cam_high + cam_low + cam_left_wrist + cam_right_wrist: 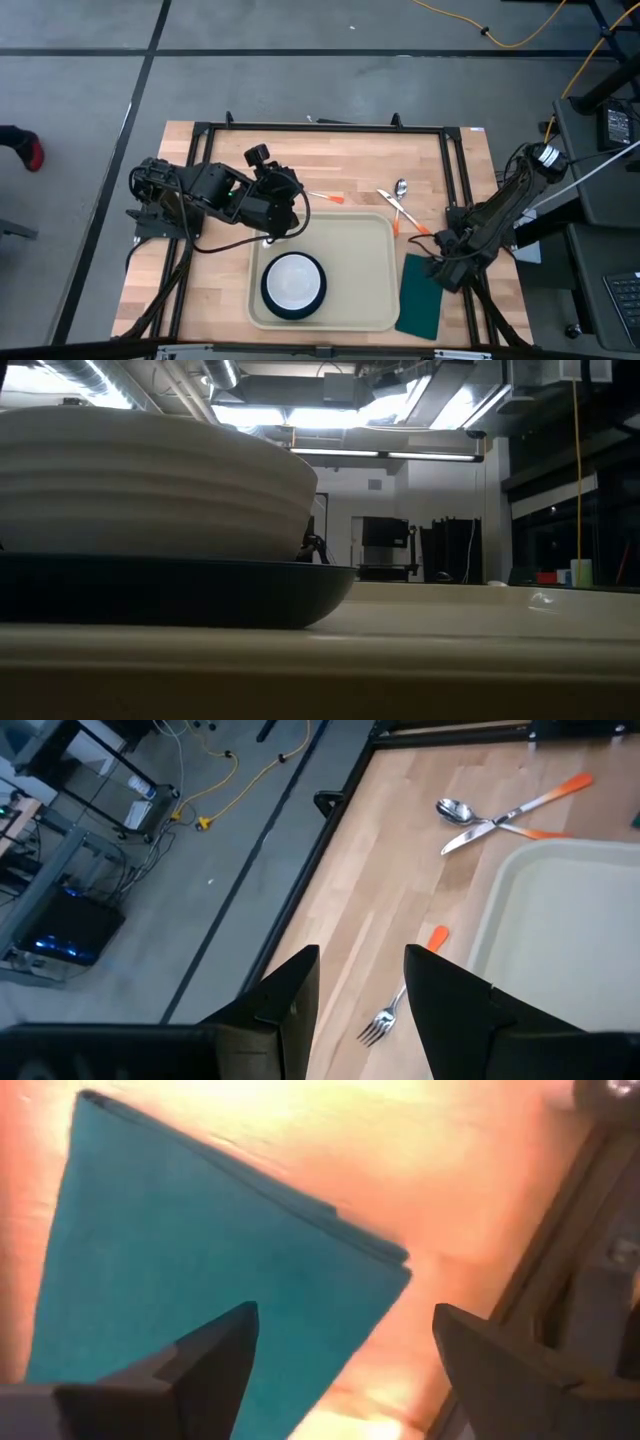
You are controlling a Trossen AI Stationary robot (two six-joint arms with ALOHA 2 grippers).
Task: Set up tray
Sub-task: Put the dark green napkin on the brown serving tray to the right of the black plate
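Grey concrete floor surrounds the butcher-block table [220, 290], and on it we see the cream tray [365, 270] lying flat toward the near edge, roughly midway between the 2 side edges. On the tray's left half sits a dark teal plate [268, 296] with a white bowl [293, 281] on it. A dark green napkin [421, 296] lies on the table just beside the tray's right rim. A fork [395, 1005] with an orange handle rests near the tray's far-left corner; a spoon [400, 187] and a knife [397, 206] cross each other near its far-right corner.

The left gripper [362, 995] hovers over the fork with its fingers spread and pinching nothing. The right gripper [345, 1355] hangs over the napkin, fingers wide apart and empty.

We judge the tray to be light, stiff plastic with a smooth, probably slippery surface, though from above we cannot tell how tall the rim is. It now carries breakable crockery, so any shift calls for a pinch on the raised rim at a long side, kept level.
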